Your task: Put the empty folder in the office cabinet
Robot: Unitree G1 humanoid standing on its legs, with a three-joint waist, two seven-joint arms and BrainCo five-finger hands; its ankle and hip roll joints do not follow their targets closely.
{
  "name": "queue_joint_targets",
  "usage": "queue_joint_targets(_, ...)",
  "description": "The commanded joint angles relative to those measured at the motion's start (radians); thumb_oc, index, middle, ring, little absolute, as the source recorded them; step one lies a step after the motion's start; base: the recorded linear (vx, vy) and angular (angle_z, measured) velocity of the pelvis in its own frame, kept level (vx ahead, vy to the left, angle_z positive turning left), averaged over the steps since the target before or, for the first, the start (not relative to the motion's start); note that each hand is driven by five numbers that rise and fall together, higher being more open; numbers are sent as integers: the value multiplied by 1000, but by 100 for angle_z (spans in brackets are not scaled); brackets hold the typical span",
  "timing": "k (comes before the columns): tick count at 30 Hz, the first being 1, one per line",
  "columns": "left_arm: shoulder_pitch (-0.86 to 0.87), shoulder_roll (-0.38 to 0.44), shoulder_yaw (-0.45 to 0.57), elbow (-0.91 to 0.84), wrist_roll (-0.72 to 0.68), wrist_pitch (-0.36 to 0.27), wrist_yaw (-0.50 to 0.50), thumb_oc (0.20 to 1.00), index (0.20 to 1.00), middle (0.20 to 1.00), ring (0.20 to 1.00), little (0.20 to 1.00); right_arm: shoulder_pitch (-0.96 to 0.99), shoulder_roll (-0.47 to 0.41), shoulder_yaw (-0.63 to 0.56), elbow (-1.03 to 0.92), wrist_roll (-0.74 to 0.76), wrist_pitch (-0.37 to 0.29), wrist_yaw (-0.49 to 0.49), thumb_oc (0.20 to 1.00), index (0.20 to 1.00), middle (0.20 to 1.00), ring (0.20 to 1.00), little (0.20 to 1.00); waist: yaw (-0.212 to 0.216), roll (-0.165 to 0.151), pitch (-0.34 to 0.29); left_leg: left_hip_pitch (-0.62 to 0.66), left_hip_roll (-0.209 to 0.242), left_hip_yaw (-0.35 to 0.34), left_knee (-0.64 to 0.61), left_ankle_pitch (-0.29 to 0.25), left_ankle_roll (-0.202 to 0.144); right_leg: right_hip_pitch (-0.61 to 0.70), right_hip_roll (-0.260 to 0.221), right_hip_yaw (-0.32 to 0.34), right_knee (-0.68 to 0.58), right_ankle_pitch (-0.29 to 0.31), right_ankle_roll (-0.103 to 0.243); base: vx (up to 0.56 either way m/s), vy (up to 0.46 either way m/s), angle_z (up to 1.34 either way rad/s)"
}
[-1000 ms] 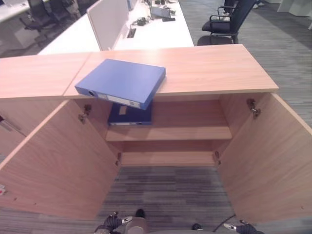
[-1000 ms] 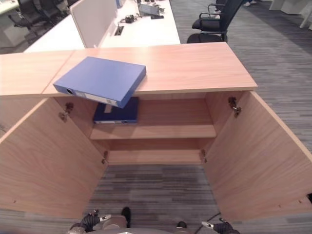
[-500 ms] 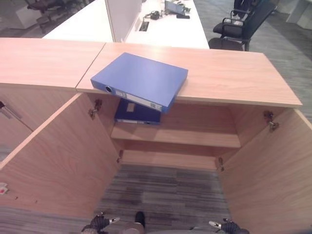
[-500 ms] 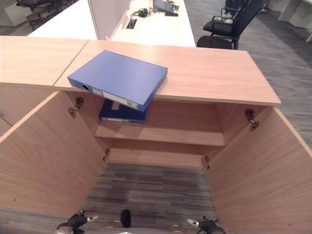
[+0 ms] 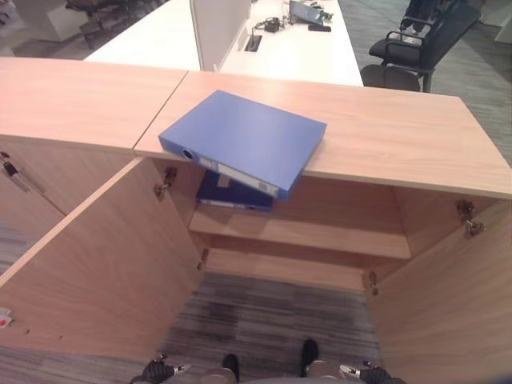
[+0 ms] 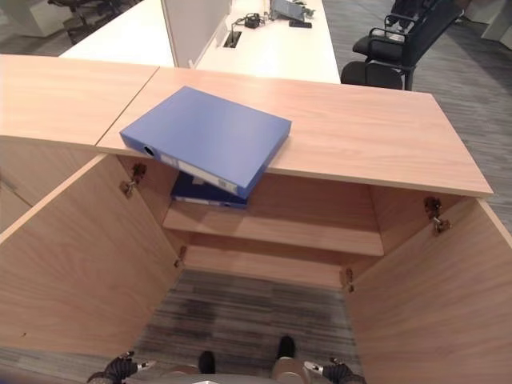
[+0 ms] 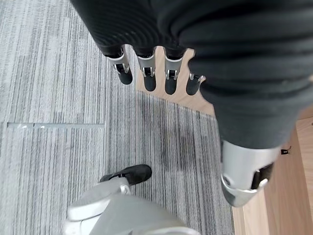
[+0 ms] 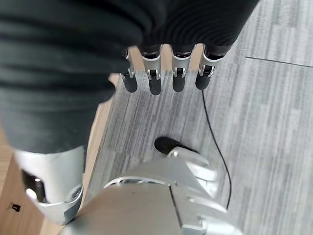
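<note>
The blue folder (image 5: 244,140) lay flat on the cabinet's (image 5: 400,144) wooden top, near the top's left end, turned at an angle so that one corner and part of its labelled spine jutted out past the front edge, over the opening. Nothing held it. Both cabinet doors stood wide open, the left door (image 5: 96,272) swung out toward the robot and the right door (image 5: 448,312) likewise. Inside, on the upper shelf (image 5: 304,236) and right under the overhanging corner, a second, darker blue folder (image 5: 232,194) lay flat against the cabinet's left wall. The rest of that shelf was bare wood, with a lower shelf beneath it.

The robot stood in front of the cabinet on grey striped carpet (image 5: 272,320), between the two doors. Its left hand (image 7: 146,73) hung low, well short of the cabinet, fingers straight and relaxed, holding nothing. Its right hand (image 8: 166,73) hung the same way on the other side, fingers loose and spread, also empty.

Behind the cabinet ran a white desk (image 5: 296,52) with a white divider panel (image 5: 216,28), and a black office chair (image 5: 416,44) stood off to the desk's right.
</note>
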Motion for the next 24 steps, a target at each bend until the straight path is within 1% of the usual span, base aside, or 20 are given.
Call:
queue_joint_targets(1,-74,8,10,13,37,-18,1,1000,1000,1000,1000,1000,-43,-46,-5,9,-14,-7,-9,1000,1000,1000,1000,1000,0,9,27,7,-10,1,16,-67,-16,57,-27,-14,18,-76,77,59,-79,-10)
queue_joint_targets(7,-70,-7,6,2,34,-18,5,1000,1000,1000,1000,1000,-29,-57,-14,24,-9,-8,-12,1000,1000,1000,1000,1000,-11,15,13,24,14,-4,12,-66,-41,101,-10,-24,-17,-91,70,51,-79,1)
queue_joint_targets(12,-68,-12,1,1,33,-15,5,1000,1000,1000,1000,1000,-27,-58,-13,25,-1,-11,-10,1000,1000,1000,1000,1000,-16,25,14,36,35,-7,12,-60,-55,116,8,-27,-19,-111,55,32,-99,3)
queue_joint_targets(13,-66,-15,1,5,31,-15,4,1000,1000,1000,1000,1000,-28,-56,-9,26,0,-13,-8,1000,1000,1000,1000,1000,-17,30,13,39,48,-8,12,-54,-64,120,20,-31,-19,-121,48,24,-115,5)
queue_joint_targets(16,-67,-16,0,6,27,-15,4,1000,1000,1000,1000,1000,-30,-56,-4,26,-1,-14,-7,1000,1000,1000,1000,1000,-18,34,15,39,57,-10,18,-52,-70,122,28,-31,-19,-128,43,13,-104,1)
queue_joint_targets(18,-78,-14,-4,-4,12,-18,6,1000,1000,1000,1000,1000,-40,-58,3,19,5,-18,-8,1000,1000,1000,1000,1000,-13,33,36,2,76,-30,75,-42,-83,120,41,-29,-17,-139,29,-59,-86,1)
queue_joint_targets(19,-79,-14,-3,-4,12,-18,6,1000,1000,1000,1000,1000,-41,-58,2,19,5,-18,-8,1000,1000,1000,1000,1000,-14,33,35,-3,76,-33,81,-44,-84,118,40,-31,-17,-139,28,-74,-56,6)
queue_joint_targets(20,-83,-14,-6,-9,8,-19,5,1000,1000,1000,1000,1000,-43,-58,7,16,5,-18,-6,1000,1000,1000,1000,1000,-13,28,42,-27,78,-44,112,-50,-88,116,40,-31,-16,-140,22,-46,-57,8)
queue_joint_targets(22,-89,-10,-6,-23,-6,-24,4,1000,1000,1000,1000,1000,-44,-64,9,6,10,-23,-8,1000,1000,1000,1000,1000,-9,18,51,-66,71,-61,191,-65,-98,120,43,-35,-18,-146,9,-49,-68,14)
queue_joint_targets(23,-95,-10,-4,-30,-17,-25,8,1000,1000,1000,1000,1000,-48,-69,6,4,16,-23,-9,1000,1000,1000,1000,1000,-6,14,62,-89,63,-73,221,-61,-104,123,41,-36,-19,-152,7,-48,-18,15)
queue_joint_targets(24,-103,-12,-5,-36,-25,-27,10,1000,1000,1000,1000,1000,-51,-75,3,3,21,-24,-12,1000,1000,1000,1000,1000,-3,14,69,-109,57,-83,218,-55,-102,123,39,-40,-19,-155,9,-43,21,14)
